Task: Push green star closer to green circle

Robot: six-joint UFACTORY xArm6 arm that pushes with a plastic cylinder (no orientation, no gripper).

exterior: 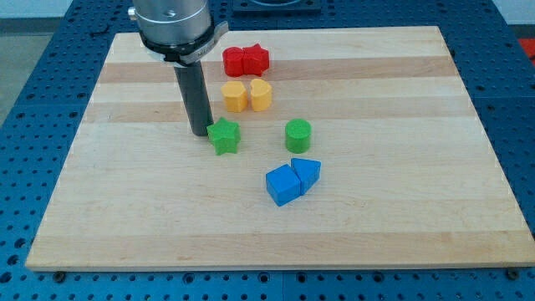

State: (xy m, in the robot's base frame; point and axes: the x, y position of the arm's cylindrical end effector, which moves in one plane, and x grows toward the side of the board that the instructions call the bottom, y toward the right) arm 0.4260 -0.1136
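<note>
Against the green star [223, 136] on its left sits my tip [201, 132], placed to shove it rightward toward the green circle [298, 135]; I carry no jaws.

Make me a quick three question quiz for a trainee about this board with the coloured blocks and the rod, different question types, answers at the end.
1. True or false: my tip stands at the view's left side of the green star.
2. Which blocks lie nearest the green circle? A) the red blocks B) the blue blocks C) the yellow blocks
3. Fill in: on the wooden board, the green circle lies to the view's ____ of the green star.

Key
1. True; it is right up against the star, though contact cannot be confirmed.
2. B, just below it in the view.
3. right
</note>
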